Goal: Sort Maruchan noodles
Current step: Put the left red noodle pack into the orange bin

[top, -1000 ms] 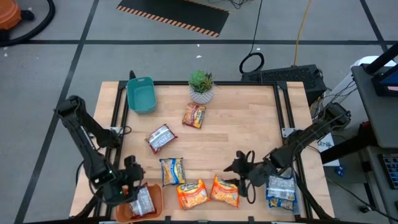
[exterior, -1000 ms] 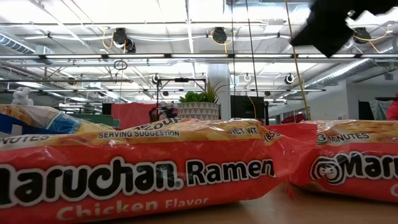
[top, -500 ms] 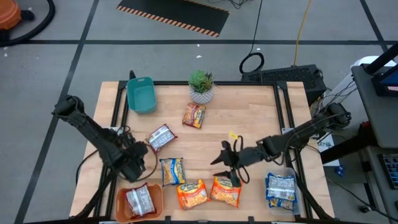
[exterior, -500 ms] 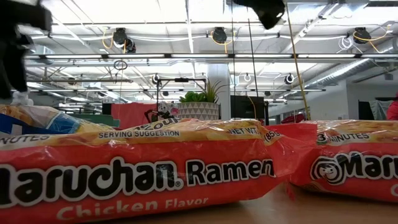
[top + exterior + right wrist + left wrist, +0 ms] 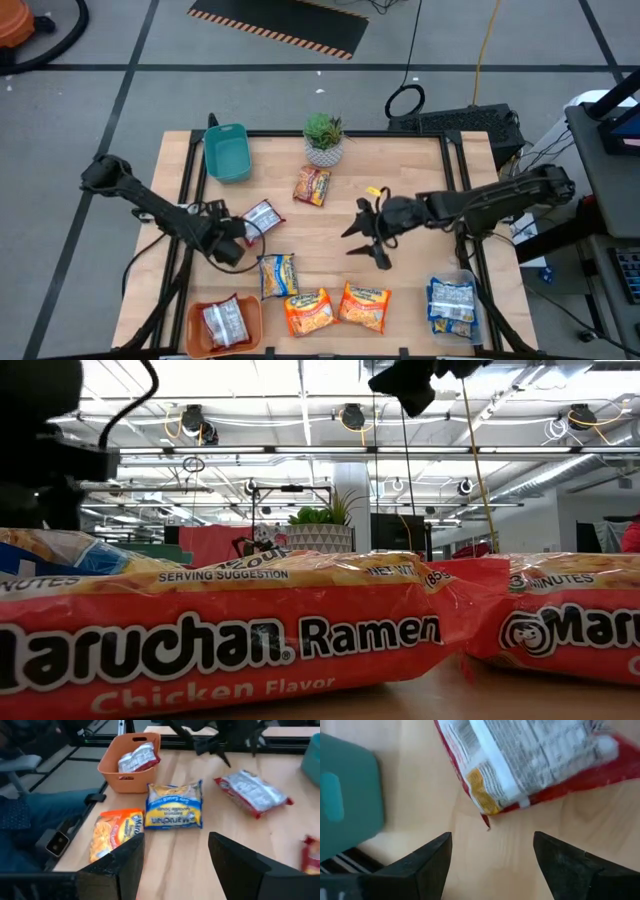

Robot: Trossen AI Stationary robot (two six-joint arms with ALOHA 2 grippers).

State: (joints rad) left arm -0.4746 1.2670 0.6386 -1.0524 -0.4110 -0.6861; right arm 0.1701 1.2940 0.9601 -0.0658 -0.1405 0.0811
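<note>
Loose Maruchan packets lie flat on the table: a dark red one (image 5: pixel 312 185), a silver-red one (image 5: pixel 262 215), a blue-and-yellow one (image 5: pixel 277 275) and two orange ones (image 5: pixel 308 312) (image 5: pixel 365 307). Another silver-red packet (image 5: pixel 222 322) lies in the orange bin (image 5: pixel 195 335), and blue-and-white ones lie in the clear bin (image 5: pixel 452 305). My left gripper (image 5: pixel 243 228) (image 5: pixel 492 850) is open, just short of a corner of the silver-red packet (image 5: pixel 530 760). My right gripper (image 5: pixel 362 240) (image 5: pixel 175 850) is open above the table's middle, with the blue-and-yellow packet (image 5: pixel 175 805) ahead.
A teal bin (image 5: pixel 227 152) stands at the far left corner, with a small potted plant (image 5: pixel 323 138) at the far edge's middle. The orange bin is at the near left corner, the clear bin at the near right. Bare wood shows on the table's right half (image 5: pixel 420 170).
My left gripper has left the orange bin at the near left corner, where a silver-red packet stays, and has moved toward the far edge up to the loose silver-red packet. My right gripper has moved from beside the clear bin toward the left and far edge, to the table's middle.
</note>
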